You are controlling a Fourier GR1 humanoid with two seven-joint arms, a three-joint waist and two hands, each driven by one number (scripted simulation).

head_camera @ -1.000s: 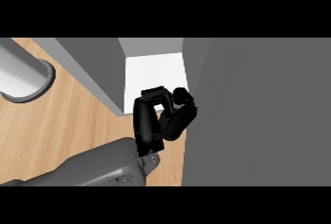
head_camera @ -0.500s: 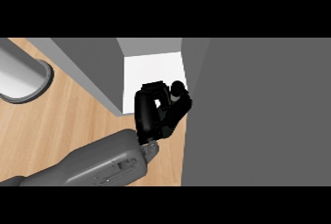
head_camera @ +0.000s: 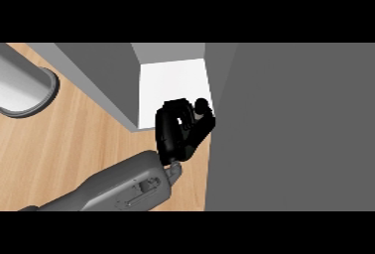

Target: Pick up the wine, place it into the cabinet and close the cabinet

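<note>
The left hand (head_camera: 181, 130) sits at the mouth of the cabinet (head_camera: 174, 74), over the wooden tabletop (head_camera: 66, 149), its fingers (head_camera: 199, 111) curled together around something hidden; the wine cannot be made out. A grey cylinder (head_camera: 22, 87) stands well apart at left.

This is a kitchen, seen steeply from above; a light wooden counter (head_camera: 66, 149) with visible grain fills the near left; a grey cabinet (head_camera: 110, 79) stands on it toward the far side, its white inside (head_camera: 172, 82) showing through the opening; a broad grey cabinet door (head_camera: 293, 129) takes up the whole right side; a round grey metal vessel (head_camera: 22, 89) sits on the counter at the far left, cut by the edge.
</note>
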